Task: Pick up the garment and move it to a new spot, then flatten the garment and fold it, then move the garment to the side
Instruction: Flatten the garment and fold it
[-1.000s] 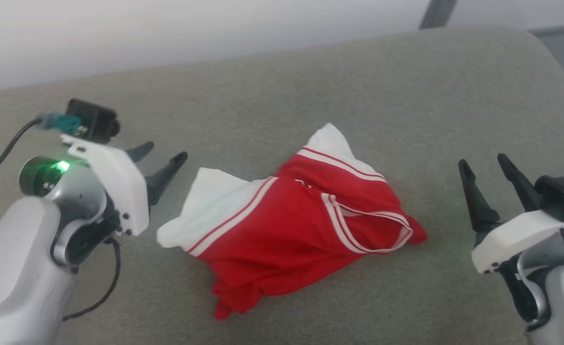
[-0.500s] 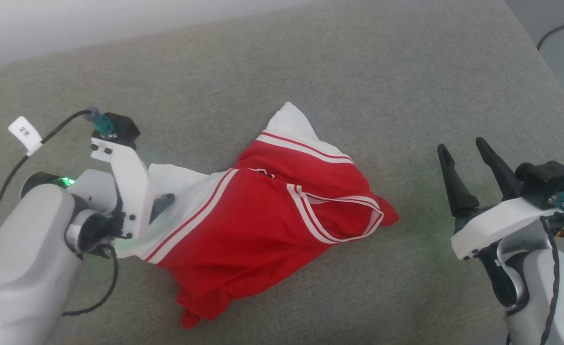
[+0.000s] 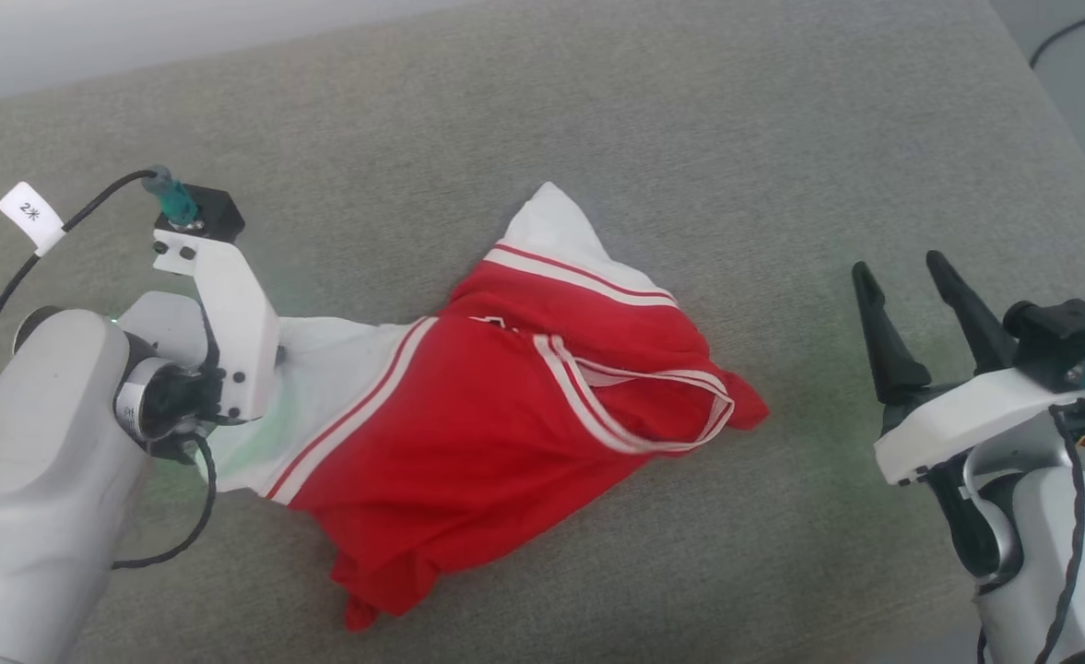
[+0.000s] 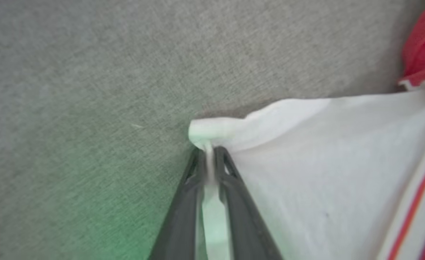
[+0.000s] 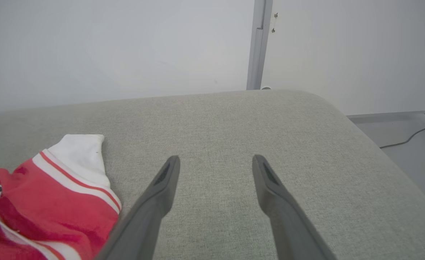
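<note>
The garment (image 3: 468, 433), red with white sleeves and red-white striped trim, lies crumpled on the grey cushion (image 3: 689, 138). Its lettering is mostly folded out of sight. My left gripper (image 4: 208, 153) is shut on the edge of the white sleeve (image 4: 324, 173), with a fold of cloth pinched between the two fingers. In the head view its white wrist mount covers those fingers at the garment's left end. My right gripper (image 3: 902, 267) stands open to the right of the garment, apart from it, nothing between its fingers (image 5: 161, 187). The garment's other sleeve (image 5: 78, 151) lies at its far side.
The cushion's rounded right edge (image 5: 371, 144) drops to a grey floor with a dark cable (image 5: 411, 137). A pale wall with a grey vertical post (image 5: 257, 43) stands behind the cushion. Bare cushion lies between the garment and my right gripper.
The head camera has tilted down. My left gripper went from open beside the sleeve to shut on it. The right gripper stays open.
</note>
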{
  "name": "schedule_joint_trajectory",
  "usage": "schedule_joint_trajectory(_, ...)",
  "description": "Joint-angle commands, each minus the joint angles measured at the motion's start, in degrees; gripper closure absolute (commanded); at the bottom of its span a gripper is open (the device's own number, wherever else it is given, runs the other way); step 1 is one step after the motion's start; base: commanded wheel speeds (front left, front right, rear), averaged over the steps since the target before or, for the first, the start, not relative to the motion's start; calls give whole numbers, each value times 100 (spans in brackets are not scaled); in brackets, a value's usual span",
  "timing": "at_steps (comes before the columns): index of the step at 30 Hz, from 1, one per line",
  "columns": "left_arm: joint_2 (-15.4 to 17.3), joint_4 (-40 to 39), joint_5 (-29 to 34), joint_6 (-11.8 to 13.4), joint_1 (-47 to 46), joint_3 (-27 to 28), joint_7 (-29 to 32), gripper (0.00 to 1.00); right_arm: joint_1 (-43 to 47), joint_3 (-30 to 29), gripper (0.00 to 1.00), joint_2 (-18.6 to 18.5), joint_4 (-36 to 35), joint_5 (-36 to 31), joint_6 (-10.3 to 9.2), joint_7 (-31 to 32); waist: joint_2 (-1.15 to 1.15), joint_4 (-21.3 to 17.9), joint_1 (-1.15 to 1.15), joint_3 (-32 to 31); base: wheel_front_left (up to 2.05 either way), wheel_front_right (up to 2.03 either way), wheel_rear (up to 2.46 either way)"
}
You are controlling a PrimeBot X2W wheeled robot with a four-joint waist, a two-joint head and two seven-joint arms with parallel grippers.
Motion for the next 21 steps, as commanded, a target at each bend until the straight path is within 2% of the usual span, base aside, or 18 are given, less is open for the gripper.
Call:
schedule_joint_trajectory(1,-40,367,81,-38,497,-264,107,100,-69,-35,0,2,14,-24,0,-55,-1,43,0,6,0,0,0)
schedule_joint_trajectory(3,-49,346,-5,-60,384,-140,-43,100,-47,-80,0,-16,15,-47,0,-53,-1,121,0,-8,0,0,0)
schedule_joint_trajectory(8,297,127,68,-84,130,106,-441,100,38,-243,0,-58,-16,-95,1,-2,-1,358,0,-78,0,0,0)
schedule_joint_trajectory(11,399,-117,-10,-47,111,303,-678,100,85,-307,0,-70,-54,-125,0,48,-1,498,0,-134,0,0,0)
schedule_joint_trajectory(15,718,-312,-30,68,226,533,-911,100,184,-367,0,-97,-124,-151,0,116,-1,648,0,-211,0,0,0)
schedule_joint_trajectory(21,1231,-332,100,375,521,791,-1176,100,287,-383,0,-107,-243,-164,0,250,-1,741,0,-275,0,0,0)
